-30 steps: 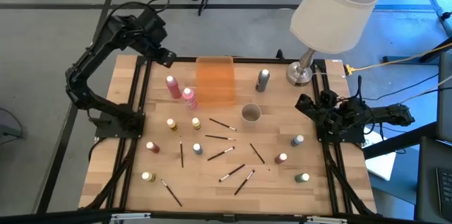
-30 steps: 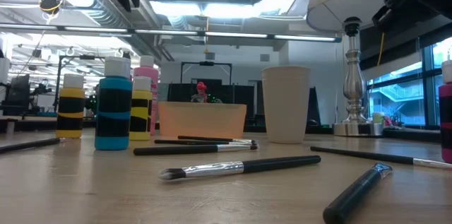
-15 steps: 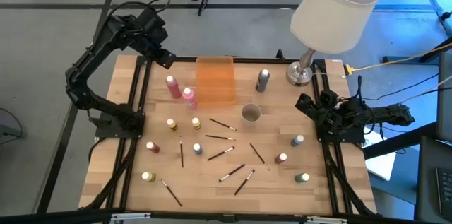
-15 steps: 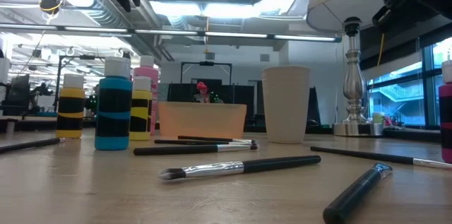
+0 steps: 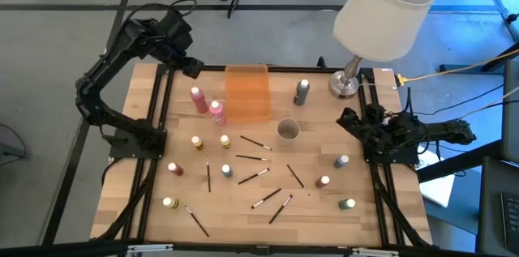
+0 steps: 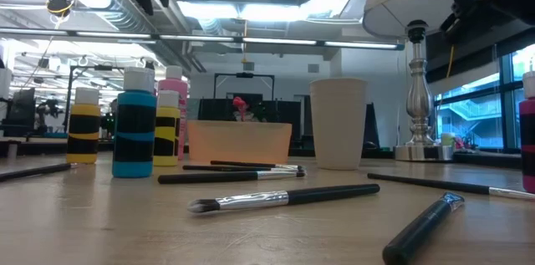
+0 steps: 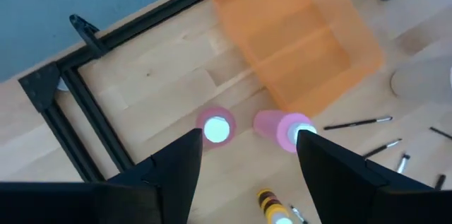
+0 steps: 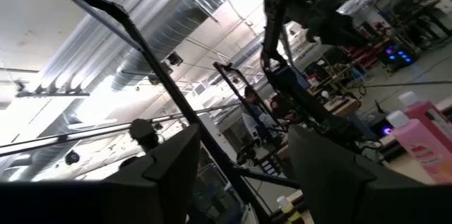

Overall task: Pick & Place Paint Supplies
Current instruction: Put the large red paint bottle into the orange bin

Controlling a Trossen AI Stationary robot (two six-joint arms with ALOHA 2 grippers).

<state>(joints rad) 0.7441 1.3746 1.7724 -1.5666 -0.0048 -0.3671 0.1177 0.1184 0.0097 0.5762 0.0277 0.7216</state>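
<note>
Pink paint bottles point(image 5: 197, 98) stood together on the far-left part of the wooden tabletop point(image 5: 316, 220), just beside the translucent orange tray point(image 5: 246, 92); one looked tilted, the other point(image 5: 216, 110) upright. The other supplies were scattered nearer me: yellow-banded bottles point(image 5: 198, 142), a blue one point(image 5: 227, 170), a grey one point(image 5: 302, 91) by the lamp point(image 5: 379, 14), and thin dark paintbrushes point(image 5: 259, 175) lying flat around the round cup point(image 5: 288, 130).

My left end effector point(image 5: 188, 64) hung above the far-left corner of the tabletop, its fingers point(image 7: 176, 167) partly open with nothing between them. Judging by that, I was lining up on a pink bottle. To do it well I thought I should come straight down with the cap centred between the fingers, grip the body below the cap, and keep clear of its neighbour and the tray wall, since the two bottles stood close enough for one to topple.

My right end effector point(image 5: 350, 121) waited at the right edge near the lamp base, fingers parted and empty.

Only my left wrist view showed both pink caps point(image 7: 216, 127) framed between my fingers. The low view alone showed the bottles' heights and the brushes' point(image 6: 284, 197) pale bristles. My right wrist view showed mostly ceiling and room.
</note>
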